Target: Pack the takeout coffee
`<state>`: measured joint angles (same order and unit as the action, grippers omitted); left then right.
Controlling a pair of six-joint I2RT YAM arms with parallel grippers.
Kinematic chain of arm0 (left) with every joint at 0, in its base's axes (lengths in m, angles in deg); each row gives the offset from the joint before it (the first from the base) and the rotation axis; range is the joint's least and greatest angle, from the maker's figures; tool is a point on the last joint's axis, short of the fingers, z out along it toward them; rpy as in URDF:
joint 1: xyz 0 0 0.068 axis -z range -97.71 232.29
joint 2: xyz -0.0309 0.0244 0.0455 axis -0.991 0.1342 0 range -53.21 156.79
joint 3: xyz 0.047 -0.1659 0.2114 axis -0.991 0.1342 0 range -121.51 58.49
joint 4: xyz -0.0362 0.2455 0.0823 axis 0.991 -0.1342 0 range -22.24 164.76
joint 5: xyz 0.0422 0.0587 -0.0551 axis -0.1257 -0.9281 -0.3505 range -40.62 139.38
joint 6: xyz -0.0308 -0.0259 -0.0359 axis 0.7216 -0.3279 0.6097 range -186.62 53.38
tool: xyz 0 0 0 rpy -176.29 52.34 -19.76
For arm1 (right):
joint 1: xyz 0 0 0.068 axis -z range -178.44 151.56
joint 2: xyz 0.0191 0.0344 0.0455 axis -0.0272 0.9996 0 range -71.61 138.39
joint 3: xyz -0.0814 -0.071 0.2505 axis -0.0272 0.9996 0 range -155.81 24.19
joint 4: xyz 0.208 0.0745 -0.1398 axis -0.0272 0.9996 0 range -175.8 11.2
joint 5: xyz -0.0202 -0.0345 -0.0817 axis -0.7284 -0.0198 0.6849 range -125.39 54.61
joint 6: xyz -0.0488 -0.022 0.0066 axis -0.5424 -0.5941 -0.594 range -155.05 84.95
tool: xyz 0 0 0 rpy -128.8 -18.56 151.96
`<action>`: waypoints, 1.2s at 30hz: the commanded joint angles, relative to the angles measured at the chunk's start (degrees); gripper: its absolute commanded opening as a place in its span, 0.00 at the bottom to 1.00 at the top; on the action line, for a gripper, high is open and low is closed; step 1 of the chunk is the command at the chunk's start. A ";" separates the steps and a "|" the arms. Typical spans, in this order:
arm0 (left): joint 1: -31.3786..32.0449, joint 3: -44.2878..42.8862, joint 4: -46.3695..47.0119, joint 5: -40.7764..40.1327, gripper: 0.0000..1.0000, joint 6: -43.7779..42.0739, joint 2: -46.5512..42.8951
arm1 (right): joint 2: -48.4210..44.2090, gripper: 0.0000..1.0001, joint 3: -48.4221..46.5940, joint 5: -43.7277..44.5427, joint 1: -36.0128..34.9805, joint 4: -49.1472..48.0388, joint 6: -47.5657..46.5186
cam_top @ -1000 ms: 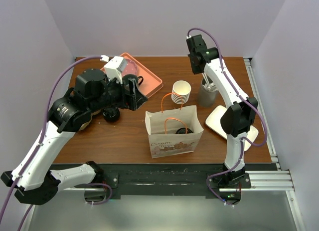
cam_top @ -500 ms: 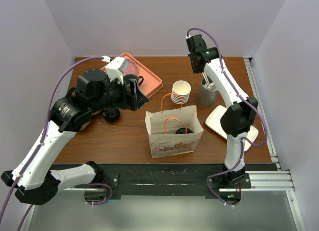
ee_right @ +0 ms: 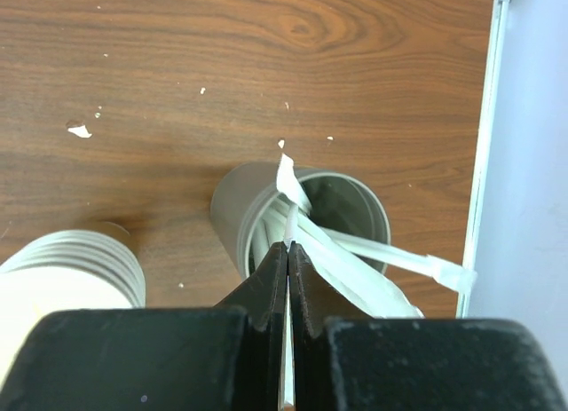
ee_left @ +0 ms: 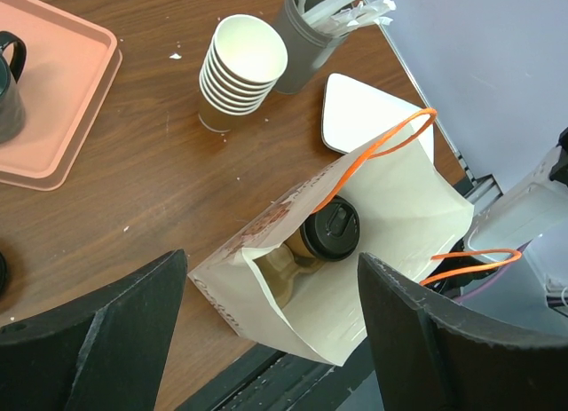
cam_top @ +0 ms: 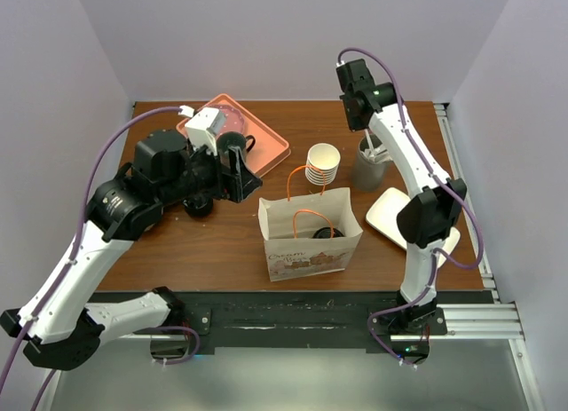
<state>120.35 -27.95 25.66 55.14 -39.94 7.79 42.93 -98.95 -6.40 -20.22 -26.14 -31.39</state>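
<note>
Kraft-brown, black-lidded paper takeout coffee cup already stands inside the open cream paper bag with orange cord handles, near the table's front edge. Judging by that, the cup is packed and the step in hand is adding an extra. The right gripper has its fingers pressed together on one thin white paper-wrapped stick, perhaps a straw or stirrer, standing in the grey cylindrical holder at about 1 o'clock from the bag.

The left gripper hangs spread wide and empty at roughly 10 o'clock from the bag, above bare wood beside the salmon-pink plastic tray.

The next move probably calls for lifting the stick straight up so its neighbours stay behind, then carrying it toward 7 o'clock, past the stack of white paper cups, to the bag's mouth.

Compared with a second ago, the right jaws have closed and that arm has shifted slightly; the left arm has edged a little; bag and cup have not moved.
</note>
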 commanded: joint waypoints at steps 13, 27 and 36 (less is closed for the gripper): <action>0.17 1.80 0.24 -1.45 0.84 1.97 -6.76 | -11.53 0.00 -7.38 4.13 0.16 7.05 2.23; 0.17 1.18 -0.91 -1.45 0.85 2.94 -8.17 | -17.51 0.00 -16.43 5.90 0.16 9.25 1.17; 0.17 -1.02 -1.52 0.74 0.85 2.77 -7.38 | -33.91 0.00 -10.92 -7.44 0.07 0.49 0.29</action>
<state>120.35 -25.96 23.56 53.96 -37.62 0.33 19.47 -112.69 -6.66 -20.20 -19.19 -29.99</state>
